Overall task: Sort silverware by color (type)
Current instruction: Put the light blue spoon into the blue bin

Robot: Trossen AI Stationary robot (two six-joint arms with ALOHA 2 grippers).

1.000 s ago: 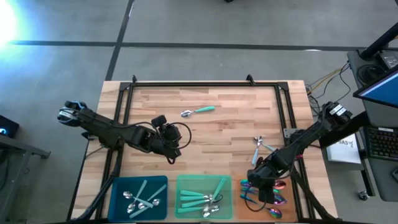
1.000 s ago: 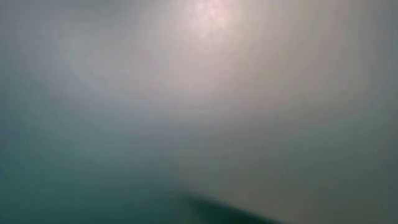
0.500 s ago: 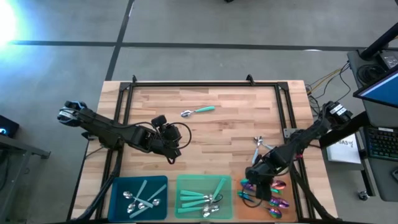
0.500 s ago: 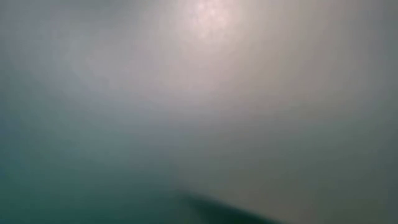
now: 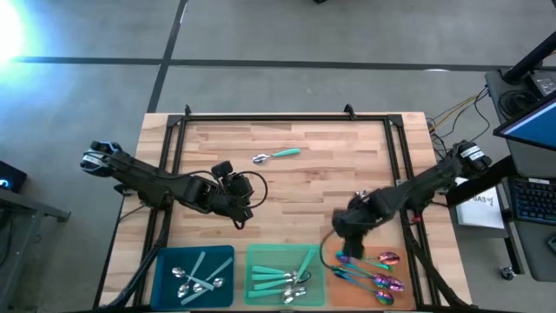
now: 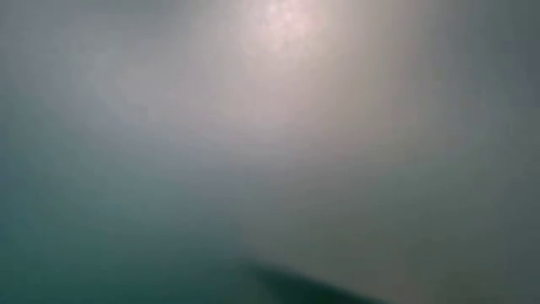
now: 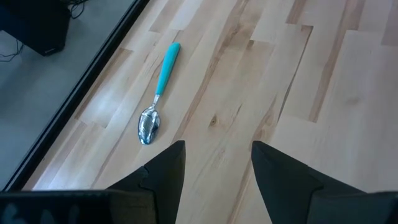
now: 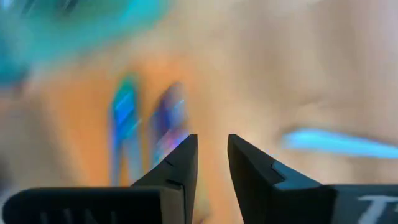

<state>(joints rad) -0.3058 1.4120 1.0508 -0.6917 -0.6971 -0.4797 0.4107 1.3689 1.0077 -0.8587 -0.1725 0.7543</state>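
Note:
A teal-handled spoon (image 5: 276, 156) (image 7: 155, 93) lies alone on the wooden table toward the far side. My left gripper (image 5: 241, 217) (image 7: 217, 149) hovers open near the table's middle, its fingers pointing toward that spoon with nothing between them. My right gripper (image 5: 343, 236) (image 8: 212, 140) hangs just beyond the far edge of the orange tray (image 5: 404, 296), fingers slightly apart and empty. Several iridescent spoons (image 5: 378, 271) (image 8: 168, 124) lie on that tray. The right wrist view is blurred; a pale blue streak (image 8: 336, 144) lies on the wood. The low view shows nothing.
Along the near edge stand a blue tray (image 5: 161, 261) with pale-blue-handled spoons, a green tray (image 5: 256, 256) with teal-handled spoons and the orange tray. A black frame (image 5: 287, 117) borders the table. Bare wood lies between the two grippers.
My right gripper has risen from over the orange tray and gone toward the table's far edge and a little left, tipping less steeply down. The iridescent spoons it covered now show on the tray. The arm now covers the spoon that lay on the wood beyond the tray.

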